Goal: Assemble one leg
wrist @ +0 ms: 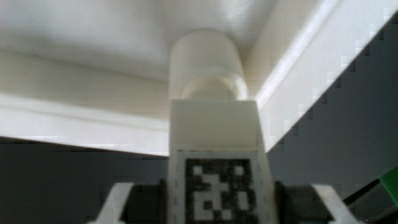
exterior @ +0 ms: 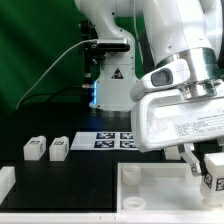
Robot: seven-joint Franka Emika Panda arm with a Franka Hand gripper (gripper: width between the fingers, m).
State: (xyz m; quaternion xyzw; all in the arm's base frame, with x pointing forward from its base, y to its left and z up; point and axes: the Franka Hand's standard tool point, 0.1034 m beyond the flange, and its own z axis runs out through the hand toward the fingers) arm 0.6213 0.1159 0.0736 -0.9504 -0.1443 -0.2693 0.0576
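the fingers [wrist: 128, 206] clasp the tagged leg [wrist: 217, 125], white panel [wrist: 80, 85] beyond.

We lose part of the leg [exterior: 214, 178] and part of the tool [exterior: 207, 163] at the exterior view's right edge. The arm [exterior: 180, 115] hides part of the marker board [exterior: 112, 140]. In the wrist view, the leg's tag [wrist: 217, 190] is blurred and clipped.

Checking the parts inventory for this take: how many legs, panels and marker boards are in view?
Legs: 3, two loose legs on the table and one held leg in the gripper
Panel: 1
Marker board: 1
Total: 5
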